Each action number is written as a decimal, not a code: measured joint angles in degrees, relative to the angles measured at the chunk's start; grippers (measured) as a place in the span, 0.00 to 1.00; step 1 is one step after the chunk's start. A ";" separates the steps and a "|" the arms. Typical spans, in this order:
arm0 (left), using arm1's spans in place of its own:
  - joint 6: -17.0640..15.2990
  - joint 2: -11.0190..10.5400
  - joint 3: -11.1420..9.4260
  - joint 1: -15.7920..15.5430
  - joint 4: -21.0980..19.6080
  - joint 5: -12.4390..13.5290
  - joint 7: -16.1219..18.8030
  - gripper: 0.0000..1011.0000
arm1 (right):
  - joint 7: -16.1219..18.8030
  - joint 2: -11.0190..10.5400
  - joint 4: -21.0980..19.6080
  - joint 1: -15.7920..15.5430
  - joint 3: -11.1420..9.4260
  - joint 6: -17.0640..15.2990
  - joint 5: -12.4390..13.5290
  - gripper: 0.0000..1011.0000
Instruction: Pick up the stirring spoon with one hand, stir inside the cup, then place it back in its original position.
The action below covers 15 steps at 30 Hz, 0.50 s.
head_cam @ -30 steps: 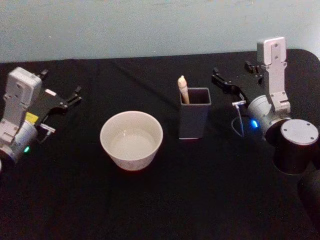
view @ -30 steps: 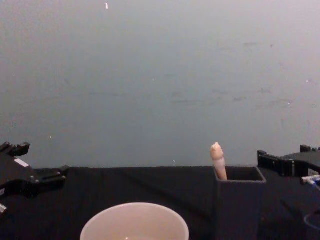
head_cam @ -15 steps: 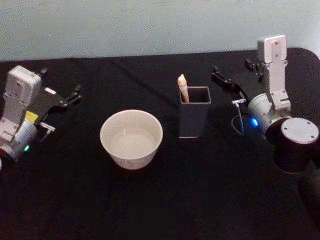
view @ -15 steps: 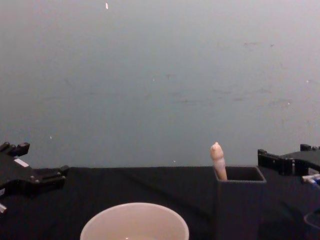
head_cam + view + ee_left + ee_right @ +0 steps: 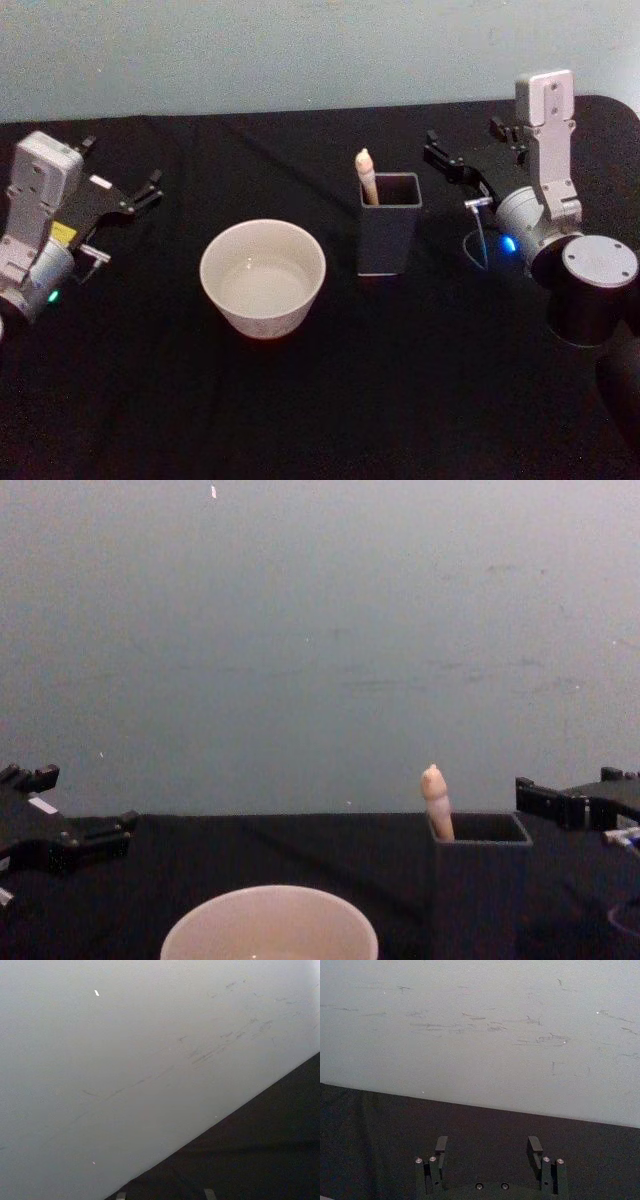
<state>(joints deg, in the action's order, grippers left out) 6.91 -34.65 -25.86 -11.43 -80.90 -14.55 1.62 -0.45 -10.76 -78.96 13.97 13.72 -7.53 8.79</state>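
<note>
**Spoon at rest in its holder, both pincers standing off**

Nearest the robot, the black worktop [image 5: 330, 400] lies bare and dark. A little farther on sits the cup [image 5: 263, 278], wide, round and white, resting left of centre; from the chest view its pale rim [image 5: 269, 920] rises at the bottom edge.

Just to the right of the cup, a short gap between them, stands a dark grey square-sided holder [image 5: 389, 238]. The stirring spoon [image 5: 367, 178] is upright in it, leaning against the holder's left inner wall, with only the beige handle and its rounded tip poking above the rim; the shaft and bowl are hidden inside. The chest view shows the same handle [image 5: 437, 802] rising at the holder's left corner [image 5: 478, 880].

Out on the left, well apart from the cup, the left pincer [image 5: 118, 176] hovers over the worktop with its dark fingers spread and nothing between them. On the right, the right pincer [image 5: 463, 146] hangs near the holder, beyond and to its right, not touching it; its fingers [image 5: 441, 1145] stand wide apart in the right wrist view, released and empty.

Behind everything runs a plain pale grey-blue wall [image 5: 320, 640], lightly scuffed.
</note>
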 joint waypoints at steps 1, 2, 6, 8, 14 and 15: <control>0.00 0.00 0.00 0.00 0.00 0.00 0.00 0.99 | 0.00 0.00 -0.01 0.00 0.00 0.00 0.01 0.99; 0.00 0.00 0.00 0.00 0.00 0.00 0.00 0.99 | 0.00 0.00 -0.02 0.00 0.00 0.00 0.01 0.99; 0.00 0.00 0.00 0.00 0.00 0.00 0.00 0.99 | 0.00 0.00 -0.02 0.00 0.00 0.01 0.03 0.99; 0.00 0.00 0.00 0.00 0.00 0.00 0.00 0.99 | 0.00 0.00 -0.02 0.00 0.00 0.00 0.03 0.99; 0.00 0.00 0.00 0.00 0.00 0.00 0.00 0.99 | 0.00 0.00 -0.02 0.00 0.00 0.00 0.03 0.99; 0.00 0.00 0.00 0.00 0.00 0.00 0.00 0.99 | 0.00 0.00 -0.02 0.00 0.00 0.00 0.03 0.99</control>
<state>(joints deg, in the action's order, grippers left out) 6.91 -34.65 -25.86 -11.43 -80.90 -14.55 1.62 -0.46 -10.76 -78.98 13.97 13.72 -7.53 8.83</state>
